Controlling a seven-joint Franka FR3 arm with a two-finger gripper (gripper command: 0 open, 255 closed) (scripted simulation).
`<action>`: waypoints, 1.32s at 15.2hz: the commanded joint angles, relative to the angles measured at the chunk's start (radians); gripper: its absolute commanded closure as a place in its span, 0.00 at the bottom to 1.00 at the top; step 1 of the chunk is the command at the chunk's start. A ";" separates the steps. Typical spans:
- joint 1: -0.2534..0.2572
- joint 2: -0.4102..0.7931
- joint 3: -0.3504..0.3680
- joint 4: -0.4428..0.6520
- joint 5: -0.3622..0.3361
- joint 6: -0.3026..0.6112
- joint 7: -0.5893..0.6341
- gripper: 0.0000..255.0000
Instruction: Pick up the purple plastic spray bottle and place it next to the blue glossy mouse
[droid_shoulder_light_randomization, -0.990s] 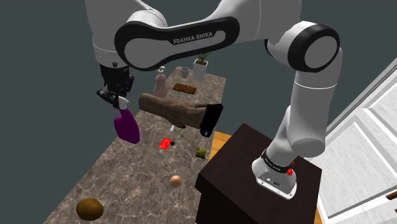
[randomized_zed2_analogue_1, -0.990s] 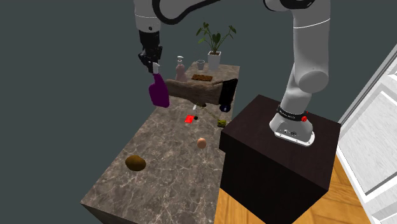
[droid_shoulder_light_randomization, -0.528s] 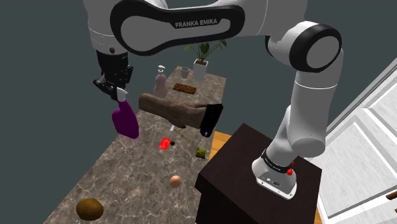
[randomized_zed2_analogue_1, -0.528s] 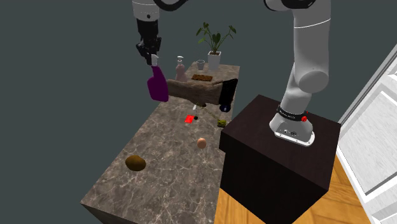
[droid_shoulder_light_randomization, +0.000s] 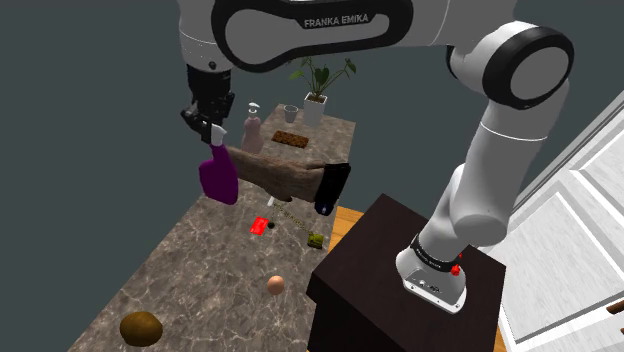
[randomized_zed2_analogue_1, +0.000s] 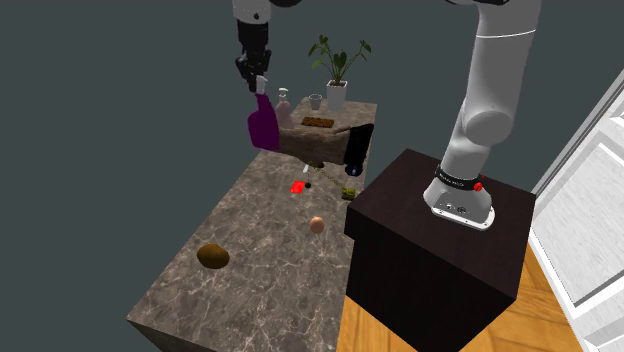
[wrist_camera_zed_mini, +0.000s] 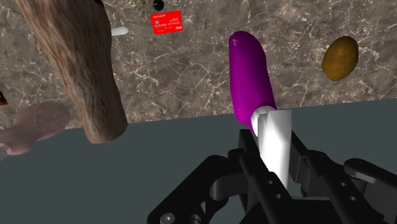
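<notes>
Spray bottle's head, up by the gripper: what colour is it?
The head is white, the spray bottle body purple; clearest in wrist view.

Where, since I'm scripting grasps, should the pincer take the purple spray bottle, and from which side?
By its narrow white spray head, from above. The purple spray bottle widens toward its base, likely too wide to clasp, while the head fits the pincer, which holds it there now with the body hanging down.
</notes>
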 joint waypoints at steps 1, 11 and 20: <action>-0.040 -0.056 -0.017 -0.068 0.030 0.021 -0.058 1.00; -0.164 -0.270 -0.129 -0.318 0.132 0.083 -0.317 1.00; -0.251 -0.374 -0.260 -0.435 0.167 0.098 -0.548 1.00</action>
